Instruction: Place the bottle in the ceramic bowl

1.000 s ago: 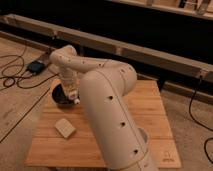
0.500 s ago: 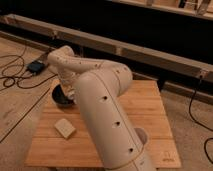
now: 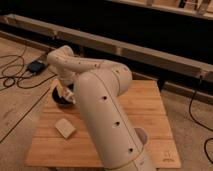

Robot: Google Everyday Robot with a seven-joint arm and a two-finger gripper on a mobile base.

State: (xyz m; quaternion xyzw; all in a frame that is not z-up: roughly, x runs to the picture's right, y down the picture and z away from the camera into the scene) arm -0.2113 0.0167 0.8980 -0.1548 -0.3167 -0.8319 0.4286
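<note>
The ceramic bowl, dark and glossy, sits at the far left edge of the wooden table; my arm covers much of it. My gripper reaches down over the bowl from the bent white arm and is largely hidden behind the wrist. A small pale oblong piece, the bottle, shows at the gripper's end just above the bowl's inside. Whether it rests in the bowl or hangs above it cannot be made out.
A tan rectangular block lies on the table in front of the bowl. My thick white arm crosses the table's middle. Black cables and a small box lie on the floor at left. A long dark rail runs behind.
The arm's upper joint has shifted slightly left over the bowl. The bowl and the tan block have not moved.
</note>
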